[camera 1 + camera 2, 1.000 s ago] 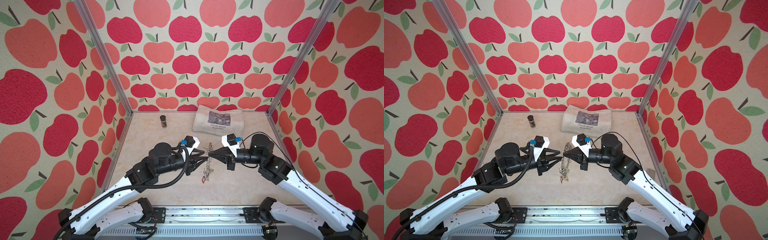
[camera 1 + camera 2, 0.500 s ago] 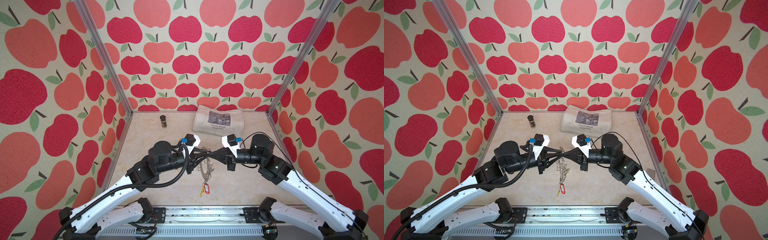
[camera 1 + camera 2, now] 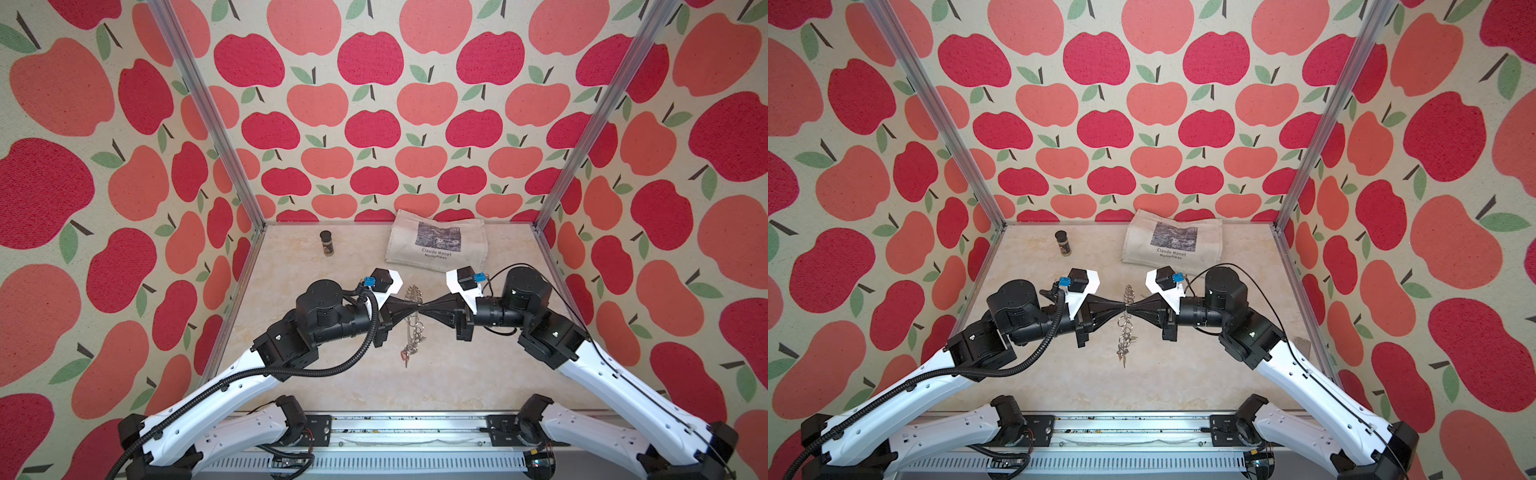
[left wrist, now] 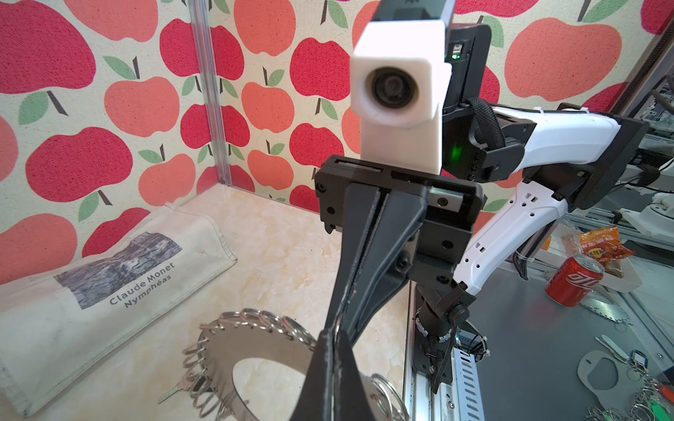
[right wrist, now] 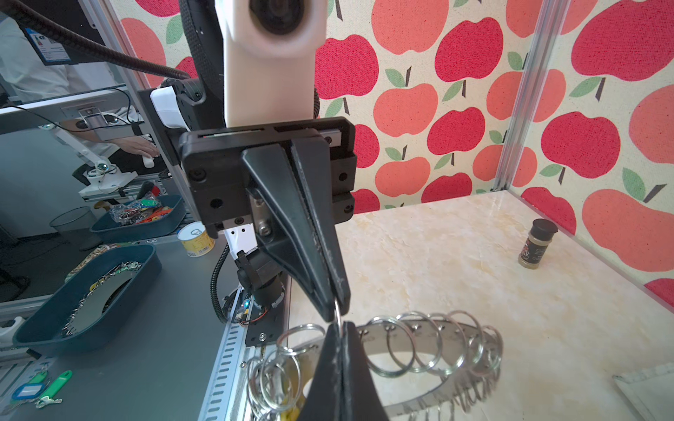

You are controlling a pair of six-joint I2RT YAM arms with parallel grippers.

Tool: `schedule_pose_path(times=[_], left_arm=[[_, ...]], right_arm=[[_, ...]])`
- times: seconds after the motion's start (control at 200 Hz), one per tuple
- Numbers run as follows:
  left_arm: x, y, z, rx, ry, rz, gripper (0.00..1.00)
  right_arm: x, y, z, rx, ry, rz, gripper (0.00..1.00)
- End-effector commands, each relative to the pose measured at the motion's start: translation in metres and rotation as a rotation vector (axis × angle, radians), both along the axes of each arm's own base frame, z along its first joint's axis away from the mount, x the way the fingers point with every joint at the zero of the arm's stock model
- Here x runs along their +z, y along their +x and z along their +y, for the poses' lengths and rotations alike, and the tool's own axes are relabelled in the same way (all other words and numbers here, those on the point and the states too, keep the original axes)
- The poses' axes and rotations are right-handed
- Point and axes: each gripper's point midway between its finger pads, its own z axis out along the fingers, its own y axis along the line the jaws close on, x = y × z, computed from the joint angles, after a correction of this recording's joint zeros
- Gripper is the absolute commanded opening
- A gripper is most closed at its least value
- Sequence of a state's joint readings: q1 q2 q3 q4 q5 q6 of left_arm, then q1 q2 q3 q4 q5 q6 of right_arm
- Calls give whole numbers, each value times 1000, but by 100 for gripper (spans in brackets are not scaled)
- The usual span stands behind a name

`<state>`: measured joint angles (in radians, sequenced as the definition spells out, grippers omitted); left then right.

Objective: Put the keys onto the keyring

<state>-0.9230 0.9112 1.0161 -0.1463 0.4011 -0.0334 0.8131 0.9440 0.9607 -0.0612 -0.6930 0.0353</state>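
Observation:
The keyring [image 3: 411, 296] hangs on edge above the table between my two grippers, edge-on in both top views [image 3: 1128, 328]. It is a flat grey disc [image 4: 255, 346] with a large hole and many wire rings round its rim [image 5: 377, 340]. My left gripper [image 3: 417, 308] and right gripper [image 3: 422, 308] meet tip to tip, both shut on one wire ring at the rim. The wrist views show the pinch, left gripper [image 4: 332, 333], right gripper [image 5: 339, 328]. A small silver key [image 4: 174, 389] dangles from the rim rings beside a dark piece. A reddish tag [image 3: 404, 355] hangs near the bottom.
A dark spice jar [image 3: 327, 243] stands at the back left and a beige printed canvas bag [image 3: 436, 245] lies at the back. Apple-patterned walls and metal posts enclose the table. Outside the walls are a red can [image 4: 574, 279] and blue trays [image 5: 91, 291].
My left gripper moved in to the right gripper's tip and closed on the ring. The hanging tags swung down and back up.

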Motion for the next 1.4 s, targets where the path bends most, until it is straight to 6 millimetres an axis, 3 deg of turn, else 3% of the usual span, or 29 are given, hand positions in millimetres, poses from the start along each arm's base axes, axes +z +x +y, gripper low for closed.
schedule_pose_path(times=[0.0,0.38,0.48,0.65,0.695,0.72,0.77,0.906,1.226,1.396], left_arm=[[19,-6,-6,-45,-39,-4,6],[16,-9,-8,-64,-23,-3,8],[17,-11,-10,-76,-25,-4,0],[22,-9,-7,-60,-32,-33,0],[23,-9,-4,-49,-24,-53,0],[24,-8,-2,-41,-13,-64,0],[24,-9,2,-35,17,-84,0],[26,-12,11,-29,100,-125,0],[24,-16,13,-56,269,-219,0],[21,-19,8,-64,356,-291,0]], right_arm=[[22,-8,-2,27,51,-51,0],[27,-11,-5,26,57,-57,0],[27,-12,-5,30,58,-55,0],[23,-11,-4,24,36,-44,0],[18,-11,-6,20,13,-42,7],[17,-11,-8,10,5,-50,24],[11,-10,-13,-17,-28,-60,40],[4,-11,-31,-82,-109,-101,51],[17,-11,-33,-79,-114,-155,52],[26,-13,-26,-39,-85,-154,46]])
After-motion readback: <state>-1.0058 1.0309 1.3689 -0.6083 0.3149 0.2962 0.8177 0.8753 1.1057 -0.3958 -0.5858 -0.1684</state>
